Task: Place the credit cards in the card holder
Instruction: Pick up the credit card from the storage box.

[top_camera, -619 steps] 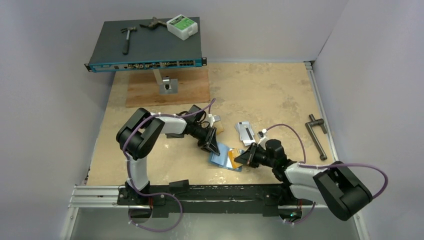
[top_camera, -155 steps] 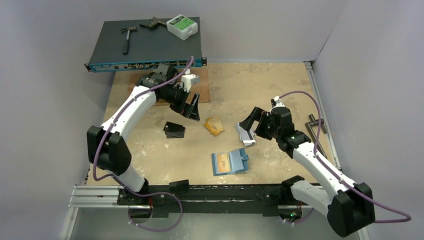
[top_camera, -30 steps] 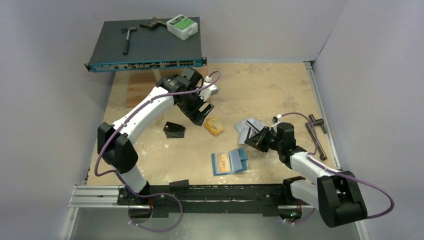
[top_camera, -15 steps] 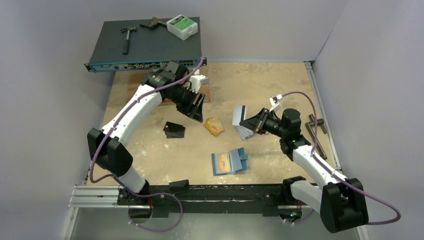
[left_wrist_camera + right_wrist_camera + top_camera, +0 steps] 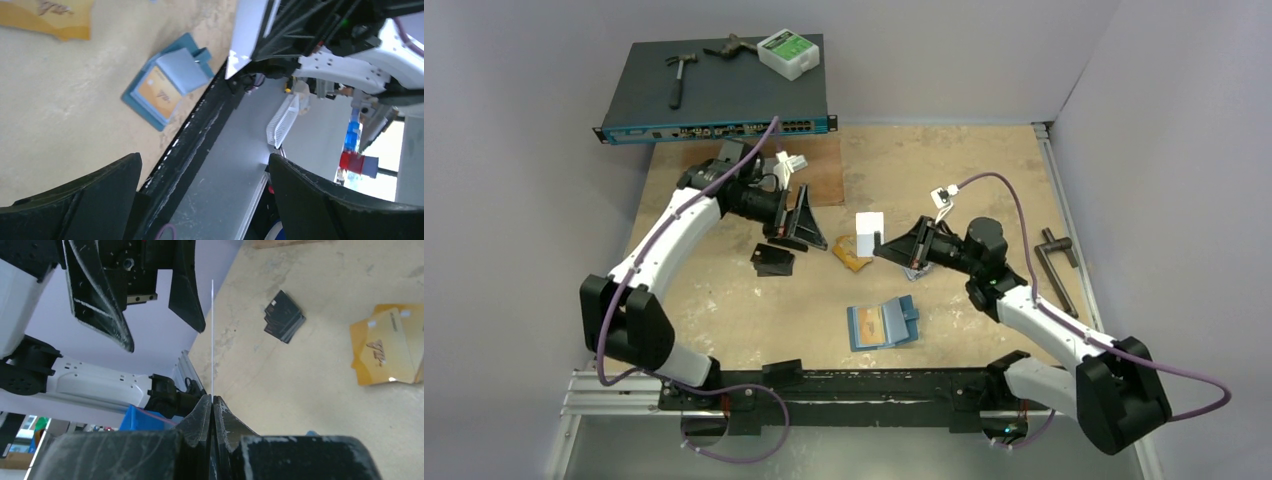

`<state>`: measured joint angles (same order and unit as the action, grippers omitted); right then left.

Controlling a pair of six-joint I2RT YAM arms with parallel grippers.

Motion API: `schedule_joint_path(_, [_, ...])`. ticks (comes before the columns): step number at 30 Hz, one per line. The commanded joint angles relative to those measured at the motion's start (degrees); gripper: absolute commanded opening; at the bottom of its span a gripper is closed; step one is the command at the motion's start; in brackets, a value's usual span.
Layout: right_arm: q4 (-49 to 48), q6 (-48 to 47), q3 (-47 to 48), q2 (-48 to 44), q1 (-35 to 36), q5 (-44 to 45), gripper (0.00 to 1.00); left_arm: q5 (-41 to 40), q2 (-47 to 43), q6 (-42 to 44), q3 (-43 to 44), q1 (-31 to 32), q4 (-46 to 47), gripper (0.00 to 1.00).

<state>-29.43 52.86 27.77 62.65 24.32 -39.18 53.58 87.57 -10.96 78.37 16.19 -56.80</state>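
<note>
My arms are white shells over black joints: left arm [image 5: 669,232], right arm [image 5: 1049,325]. A purple cable [image 5: 999,180] loops along each. The base rail [image 5: 864,385] at 6 o'clock is black. The left gripper [image 5: 204,160] has broad, dark, wedge-shaped fingers [image 5: 320,200]; the right gripper [image 5: 212,400] is black and scratched. Small screws [image 5: 336,67] dot the shells.

The orange cards [image 5: 47,17] are cut off by the left wrist view's top edge. The white card [image 5: 212,335] shows only its thin edge in the right wrist view.
</note>
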Motion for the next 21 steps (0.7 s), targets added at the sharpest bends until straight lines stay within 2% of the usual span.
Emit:
schedule_joint_path(1, [-7.20, 1.79, 4.70, 0.29, 3.39, -0.04, 0.00, 13.69, -7.51, -5.71, -4.33, 1.68, 12.06, 1.00])
schedule_joint_path(5, [-10.36, 3.58, 5.99, 2.07, 7.17, 1.74, 0.00, 13.09, -12.45, -11.29, -10.55, 4.10, 23.07, 1.00])
schedule_joint_path(9, [-14.64, 5.85, 5.90, 2.98, 9.18, 2.91, 0.00, 10.24, -12.85, -11.44, -11.02, 5.43, 24.47, 0.94])
schedule_joint_path(12, [-16.43, 6.93, 5.66, 3.09, 10.15, 3.26, 0.00, 9.51, -11.51, -10.68, -8.37, 5.48, 22.33, 0.79])
schedule_joint_path(14, [-17.70, 7.77, 5.46, 3.09, 10.39, 3.28, 0.00, 8.57, -11.20, -10.64, -7.01, 5.49, 21.86, 0.61])
schedule_joint_path(15, [-18.19, 8.05, 5.38, 3.13, 10.52, 3.25, 0.00, 7.67, -11.38, -10.55, -6.77, 5.44, 22.04, 0.56])
schedule_joint_path(19, [-19.02, 8.86, 5.53, 3.46, 10.82, 3.24, 0.00, 4.61, -13.13, -11.19, -7.48, 5.44, 24.94, 0.55])
schedule_joint_path(21, [-19.26, 9.10, 5.54, 3.88, 11.12, 3.30, 0.00, 4.60, -13.13, -12.42, -7.02, 5.37, 26.12, 0.51])
